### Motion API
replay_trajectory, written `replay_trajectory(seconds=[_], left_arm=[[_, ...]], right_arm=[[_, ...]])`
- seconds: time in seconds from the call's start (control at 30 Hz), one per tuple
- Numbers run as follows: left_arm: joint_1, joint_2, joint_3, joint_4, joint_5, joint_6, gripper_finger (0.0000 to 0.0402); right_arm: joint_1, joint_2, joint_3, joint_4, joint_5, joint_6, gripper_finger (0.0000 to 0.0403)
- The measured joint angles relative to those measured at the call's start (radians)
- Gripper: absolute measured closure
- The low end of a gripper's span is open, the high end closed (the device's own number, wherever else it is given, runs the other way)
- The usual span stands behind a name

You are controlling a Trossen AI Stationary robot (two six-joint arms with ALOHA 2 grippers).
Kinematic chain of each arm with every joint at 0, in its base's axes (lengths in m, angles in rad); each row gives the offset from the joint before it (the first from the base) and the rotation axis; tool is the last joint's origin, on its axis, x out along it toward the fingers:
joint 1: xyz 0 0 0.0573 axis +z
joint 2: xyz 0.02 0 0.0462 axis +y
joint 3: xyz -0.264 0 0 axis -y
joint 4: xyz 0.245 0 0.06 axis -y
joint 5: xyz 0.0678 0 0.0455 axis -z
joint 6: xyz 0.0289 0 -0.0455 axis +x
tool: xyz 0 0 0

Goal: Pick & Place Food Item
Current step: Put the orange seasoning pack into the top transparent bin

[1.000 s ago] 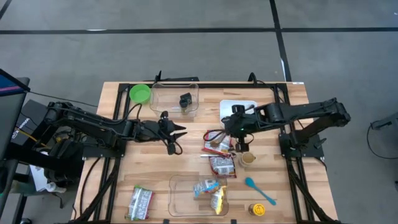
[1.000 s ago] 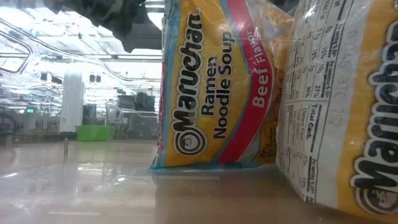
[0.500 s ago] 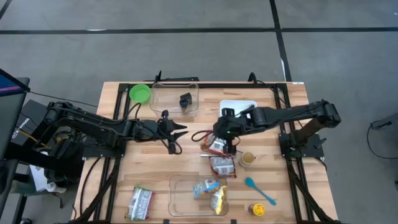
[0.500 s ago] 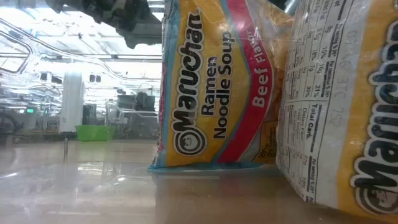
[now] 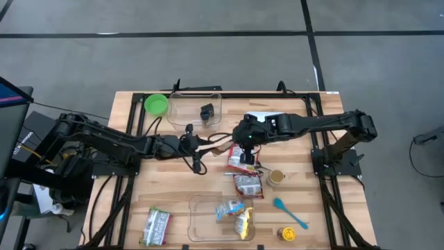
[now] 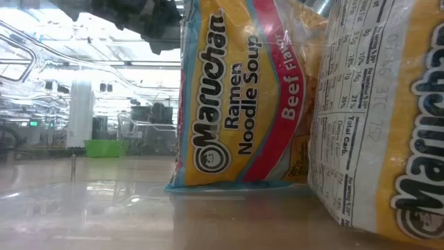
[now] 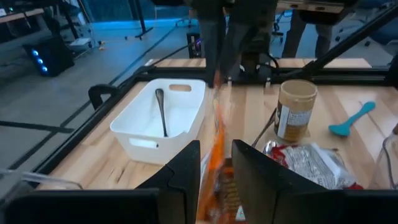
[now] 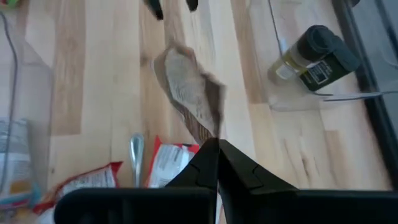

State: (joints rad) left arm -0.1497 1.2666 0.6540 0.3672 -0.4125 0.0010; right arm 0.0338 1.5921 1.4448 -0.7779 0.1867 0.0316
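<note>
A thin orange-tan food packet (image 5: 218,142) hangs above the middle of the table between my two grippers. My left gripper (image 5: 201,144) comes from the table's left, nearly level, and is part open at the packet's left end. My right gripper (image 5: 244,147) slants down from the right and is shut at the packet's other end. In the left wrist view the packet (image 7: 216,130) stands on edge. In the right wrist view its crumpled brownish face (image 8: 186,93) shows. The low view shows ramen packets (image 6: 239,97) in a clear container. My left gripper (image 7: 216,180) has its two fingers apart at the packet's near end (image 7: 217,165), coming level from the table's left, along the packet. The packet stands on edge, clear of the table. My right gripper (image 8: 214,149) has the packet's end (image 8: 202,127) at its shut fingertips, slanting down from the right. The packet is bowed and slack between the two grippers.
Red packets (image 5: 246,182), a metal spoon, a tan jar (image 5: 276,177) and a teal spoon (image 5: 290,212) lie below and to the right. A clear container (image 5: 198,208) stands near, another (image 5: 195,110) with a dark bottle far. Also a green bowl (image 5: 156,104) and a white bin (image 5: 270,115).
My right gripper has moved toward the table's left and slightly down, closer to my left gripper, staying shut. The packet's right end has come along with it, and the packet now bows between the grippers and shows more of its tan face from above.
</note>
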Motion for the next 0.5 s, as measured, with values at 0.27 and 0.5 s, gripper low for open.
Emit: replay_trajectory(seconds=[0.27,0.5], left_arm=[[0.018,0.026,0.000,0.043,0.000,0.003,0.0317],[0.060,0.026,0.000,0.060,0.101,-0.027,0.0305]], right_arm=[[-0.011,0.000,0.000,0.005,-0.006,0.000,0.0403],[-0.010,0.000,0.000,0.009,-0.006,0.014,0.0403]])
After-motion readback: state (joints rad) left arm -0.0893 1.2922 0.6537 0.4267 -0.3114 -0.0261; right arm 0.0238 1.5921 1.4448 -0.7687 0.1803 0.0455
